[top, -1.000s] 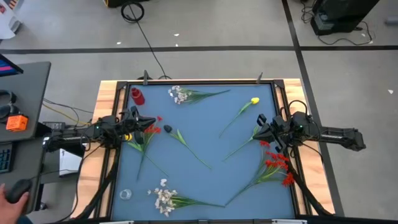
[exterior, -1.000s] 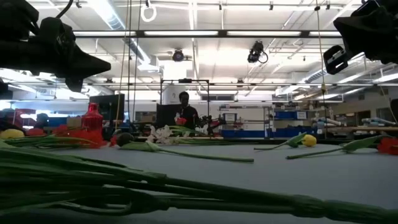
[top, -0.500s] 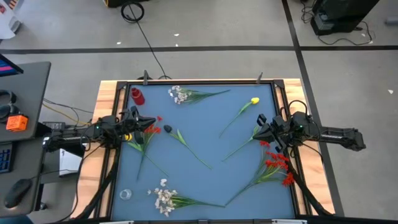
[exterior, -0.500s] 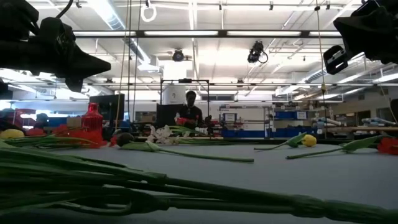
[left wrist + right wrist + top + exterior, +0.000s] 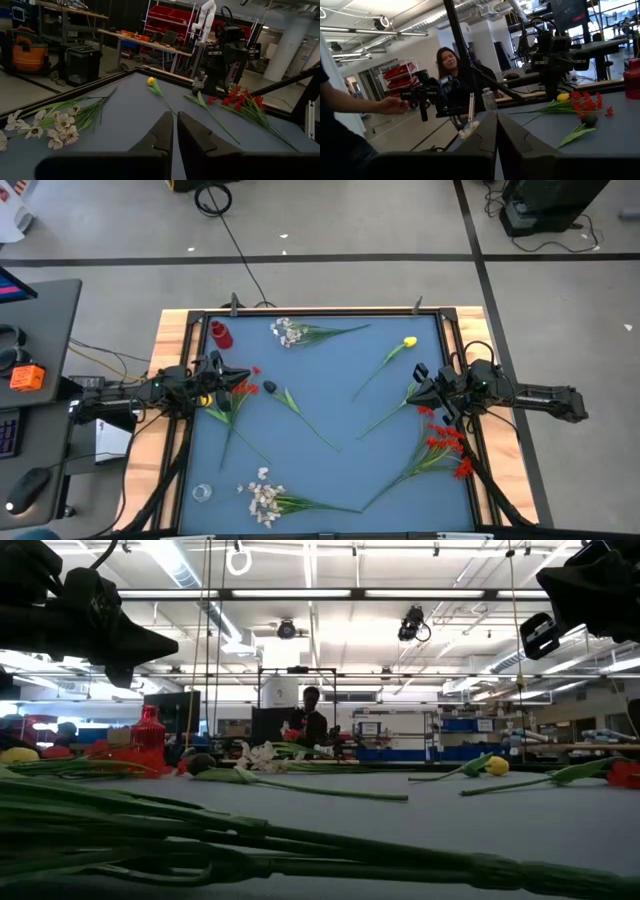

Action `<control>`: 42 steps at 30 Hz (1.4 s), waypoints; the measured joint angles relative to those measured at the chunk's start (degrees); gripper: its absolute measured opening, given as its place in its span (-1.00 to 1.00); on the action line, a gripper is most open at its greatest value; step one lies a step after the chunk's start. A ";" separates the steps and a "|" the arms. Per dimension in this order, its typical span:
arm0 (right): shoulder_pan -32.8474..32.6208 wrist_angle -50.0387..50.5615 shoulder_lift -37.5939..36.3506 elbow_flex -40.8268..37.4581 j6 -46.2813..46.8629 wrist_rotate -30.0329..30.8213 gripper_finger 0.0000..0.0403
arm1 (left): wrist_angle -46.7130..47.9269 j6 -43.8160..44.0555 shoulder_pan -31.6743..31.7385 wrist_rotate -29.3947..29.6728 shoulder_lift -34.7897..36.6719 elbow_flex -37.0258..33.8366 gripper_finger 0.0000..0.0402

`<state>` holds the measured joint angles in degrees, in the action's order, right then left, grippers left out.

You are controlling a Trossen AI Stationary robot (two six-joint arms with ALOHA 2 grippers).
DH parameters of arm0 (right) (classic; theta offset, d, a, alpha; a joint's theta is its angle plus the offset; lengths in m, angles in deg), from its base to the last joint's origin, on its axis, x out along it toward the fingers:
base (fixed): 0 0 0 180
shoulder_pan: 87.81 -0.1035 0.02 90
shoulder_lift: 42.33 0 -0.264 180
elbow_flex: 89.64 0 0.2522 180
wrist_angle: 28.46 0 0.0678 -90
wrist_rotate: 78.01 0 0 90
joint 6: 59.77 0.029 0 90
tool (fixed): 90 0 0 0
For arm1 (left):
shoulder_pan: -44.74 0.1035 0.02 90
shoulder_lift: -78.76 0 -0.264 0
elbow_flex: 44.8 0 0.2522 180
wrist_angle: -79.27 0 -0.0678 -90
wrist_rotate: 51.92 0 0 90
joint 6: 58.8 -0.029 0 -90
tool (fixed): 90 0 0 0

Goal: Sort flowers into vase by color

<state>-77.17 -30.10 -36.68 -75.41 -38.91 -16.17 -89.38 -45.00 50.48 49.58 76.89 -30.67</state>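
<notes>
Left gripper (image 5: 232, 375) at bench's (image 5: 330, 395) left edge, fingers (image 5: 162, 132) closed on nothing. Right gripper (image 5: 413, 392) at right edge, likewise closed, empty. Flowers (image 5: 300, 332) scattered flat across bench. Red vase (image 5: 220, 335) upright in far left corner, no stems in it.

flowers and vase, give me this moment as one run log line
left claw: shut, empty, left table edge | right claw: shut, empty, right edge | red vase: empty, far-left corner | flowers: all lying on table
</notes>
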 joint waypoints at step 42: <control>0.04 -5.16 5.94 1.97 37.97 46.29 -0.91 | -2.25 17.11 -0.02 1.90 -0.39 0.00 -0.84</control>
<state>-77.13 -35.27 -30.74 -73.44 -0.94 30.12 -91.63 -27.89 50.46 51.48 76.50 -30.67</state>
